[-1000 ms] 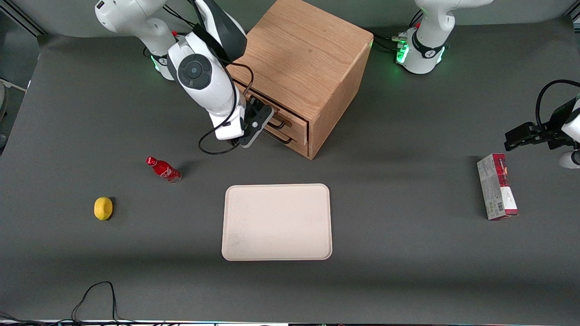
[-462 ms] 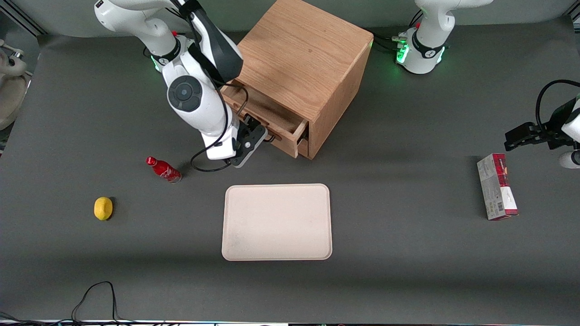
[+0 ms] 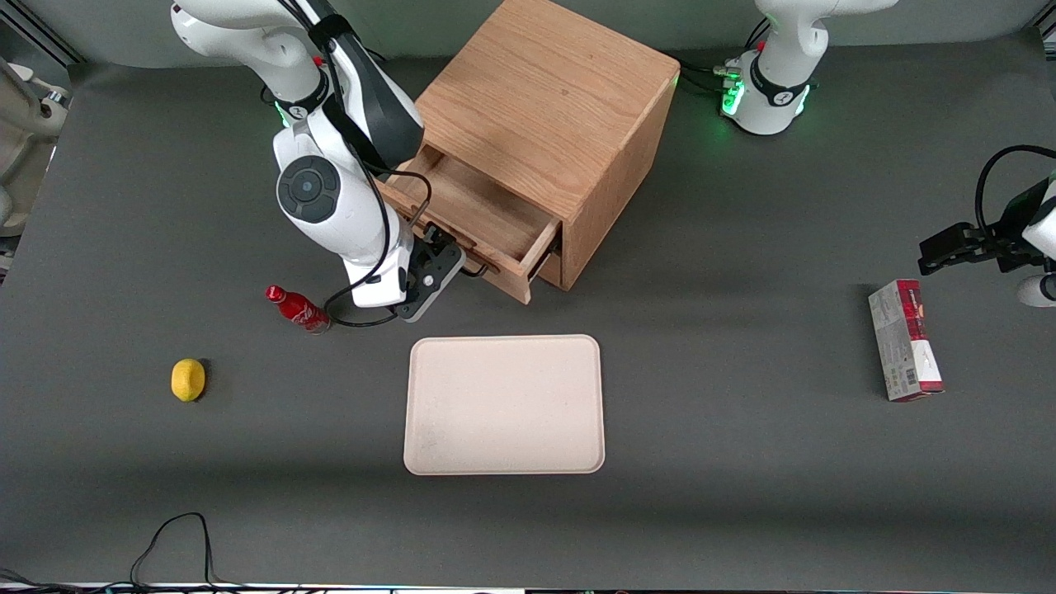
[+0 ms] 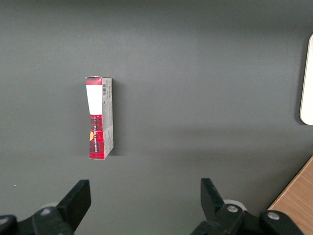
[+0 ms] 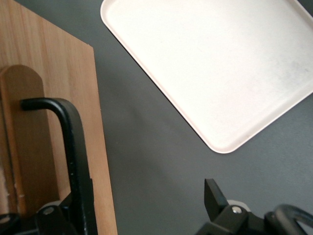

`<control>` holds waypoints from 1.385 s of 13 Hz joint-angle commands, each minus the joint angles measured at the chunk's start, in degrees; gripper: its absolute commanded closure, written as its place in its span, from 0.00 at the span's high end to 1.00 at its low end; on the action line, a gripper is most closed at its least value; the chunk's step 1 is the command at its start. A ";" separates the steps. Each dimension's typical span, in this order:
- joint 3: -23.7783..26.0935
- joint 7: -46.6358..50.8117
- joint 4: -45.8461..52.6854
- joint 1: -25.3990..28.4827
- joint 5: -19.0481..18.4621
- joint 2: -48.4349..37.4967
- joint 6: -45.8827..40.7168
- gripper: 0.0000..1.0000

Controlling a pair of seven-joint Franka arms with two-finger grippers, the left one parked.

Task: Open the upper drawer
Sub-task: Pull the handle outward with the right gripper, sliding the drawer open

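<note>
upper left of centre in the front view, end effector (image 3: 450,266) is open at upper drawer (image 3: 478,216) handle (image 5: 73,147), bar lying crosswise to the pull.

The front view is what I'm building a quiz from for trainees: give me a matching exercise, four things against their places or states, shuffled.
Things:
1. upper drawer
2. gripper
3. lemon
4. carton

Places or states:
A. toward the parked arm's end of the table
B. pulled out of the cabinet, inside showing
C. at the drawer's black handle
D. nearer the front camera than the red bottle

Pairs: 1-B, 2-C, 3-D, 4-A
</note>
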 commanded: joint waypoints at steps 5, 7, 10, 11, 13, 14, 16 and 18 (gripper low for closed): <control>-0.27 -2.35 7.94 -2.81 -1.84 3.55 -6.87 1.00; -0.36 -2.80 7.94 -2.99 -1.92 3.64 -6.79 1.00; -0.45 -4.03 10.13 -4.91 -1.92 5.39 -7.31 1.00; -0.45 -4.12 10.83 -5.19 -1.92 5.66 -7.66 1.00; -0.45 -4.12 11.63 -5.54 -3.32 6.45 -7.76 1.00; -0.45 -4.12 12.07 -5.63 -3.76 6.71 -7.76 1.00; -0.45 -4.12 13.03 -6.59 -3.86 7.59 -7.76 1.00; -0.36 -4.64 14.61 -8.00 -3.86 8.47 -8.45 1.00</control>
